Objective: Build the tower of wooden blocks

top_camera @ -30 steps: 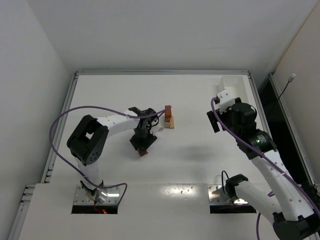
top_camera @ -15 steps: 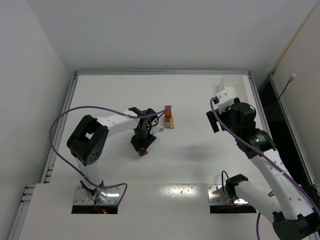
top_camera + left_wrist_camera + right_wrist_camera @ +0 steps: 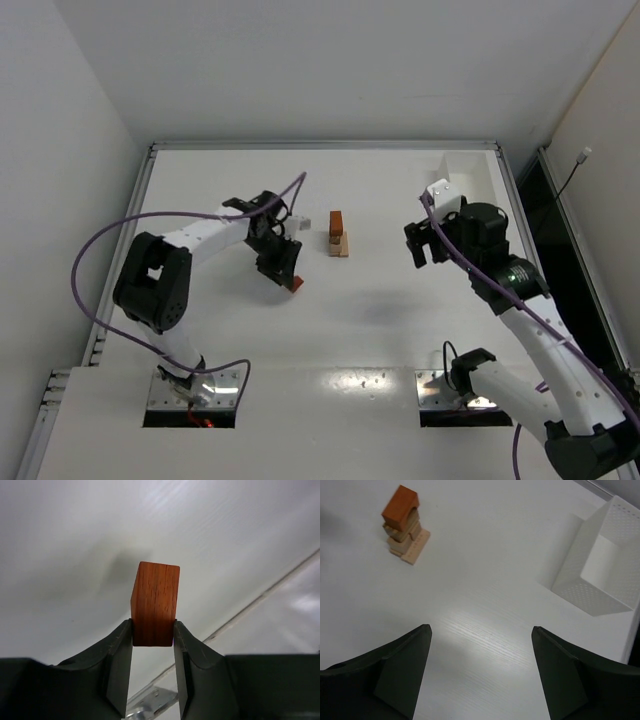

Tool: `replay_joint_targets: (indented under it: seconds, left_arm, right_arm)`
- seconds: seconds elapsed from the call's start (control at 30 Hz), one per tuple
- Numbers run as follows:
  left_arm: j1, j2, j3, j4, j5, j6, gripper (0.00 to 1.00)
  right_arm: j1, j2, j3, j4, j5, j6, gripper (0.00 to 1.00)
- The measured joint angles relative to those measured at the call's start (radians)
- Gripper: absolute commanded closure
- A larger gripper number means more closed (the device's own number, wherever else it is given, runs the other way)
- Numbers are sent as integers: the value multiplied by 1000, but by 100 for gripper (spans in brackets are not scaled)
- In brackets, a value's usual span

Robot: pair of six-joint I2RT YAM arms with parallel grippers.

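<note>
The wood block tower [image 3: 338, 234] stands at mid-table: a flat tan base, tan blocks and a reddish-brown block on top. It also shows in the right wrist view [image 3: 404, 524] at the upper left. My left gripper [image 3: 292, 282] is shut on a reddish-brown block [image 3: 155, 604], held to the left of and nearer than the tower; the block's tip shows in the top view [image 3: 297, 285]. My right gripper [image 3: 480, 632] is open and empty, above bare table to the right of the tower.
A white rectangular tray [image 3: 468, 175] stands at the back right, also in the right wrist view [image 3: 602, 562]. A raised metal rim [image 3: 320, 145] runs round the table. The left arm's purple cable [image 3: 110, 240] loops to the left.
My left gripper has risen a little, with the reddish-brown block in it. My right gripper has shifted slightly left and down.
</note>
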State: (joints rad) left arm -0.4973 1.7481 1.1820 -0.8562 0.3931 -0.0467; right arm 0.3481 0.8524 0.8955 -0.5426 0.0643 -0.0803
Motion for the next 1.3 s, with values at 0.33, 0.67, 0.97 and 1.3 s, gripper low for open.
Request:
replay_joint_targets:
  seconds: [0.33, 0.67, 0.97, 1.3]
  left_arm:
    - [274, -39, 55, 390, 541, -345, 100]
    - [435, -41, -194, 1613, 787, -1409, 100]
    - [445, -92, -148, 1980, 808, -1727, 100]
    - [444, -97, -153, 2028, 808, -1788, 100]
  right_arm:
    - [-54, 155, 0, 209, -338, 267, 19]
    - [-97, 513, 84, 594, -644, 701, 19]
    - [-47, 650, 184, 838, -683, 900, 23]
    - [48, 727, 327, 993, -721, 972, 28]
